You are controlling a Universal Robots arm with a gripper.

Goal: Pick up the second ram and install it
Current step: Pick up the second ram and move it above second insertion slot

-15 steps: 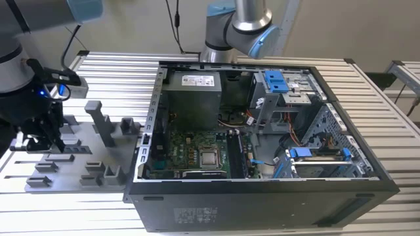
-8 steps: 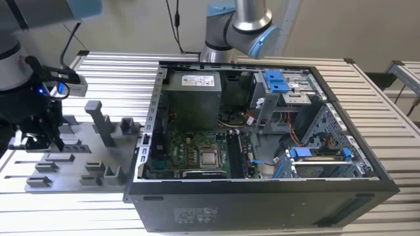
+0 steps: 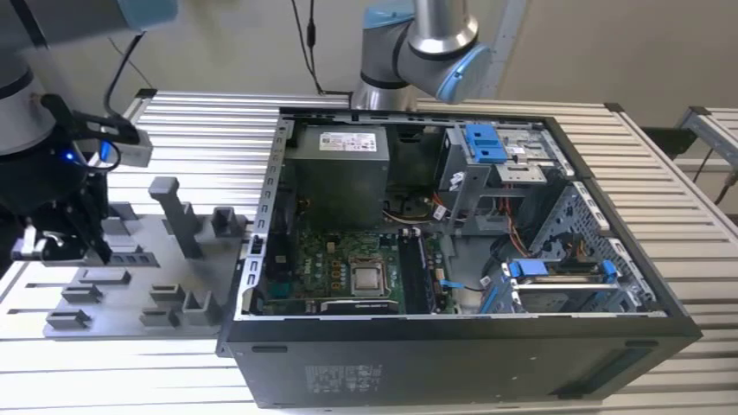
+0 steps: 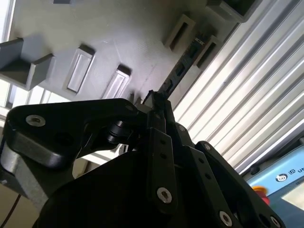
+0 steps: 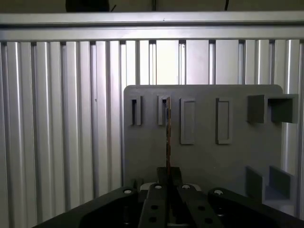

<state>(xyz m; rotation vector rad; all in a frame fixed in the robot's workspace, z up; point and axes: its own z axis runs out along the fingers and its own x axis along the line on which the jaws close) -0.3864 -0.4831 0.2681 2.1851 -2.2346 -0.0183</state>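
Observation:
In both wrist views the second ram (image 5: 167, 137) appears edge-on as a thin dark stick. It runs from my fingertips to the slotted holders of the grey fixture tray (image 5: 204, 156). My gripper (image 5: 167, 175) is shut on its near end. In the second wrist view the ram (image 4: 183, 66) stretches from the gripper (image 4: 156, 102) toward a slot holder. In the exterior view the gripper (image 3: 92, 246) hangs over the tray (image 3: 127, 294) at that view's left, apart from the open computer case (image 3: 461, 259). The long black memory slots (image 3: 416, 268) lie on the green motherboard.
The tray carries several grey blocks and upright posts (image 3: 173, 207). The case walls (image 3: 259, 225) rise beside the tray. Inside are a power supply (image 3: 340, 164), a CPU socket (image 3: 369, 278), blue drive brackets (image 3: 485, 143) and cables. A ribbed aluminium table (image 3: 196, 121) lies underneath everything.

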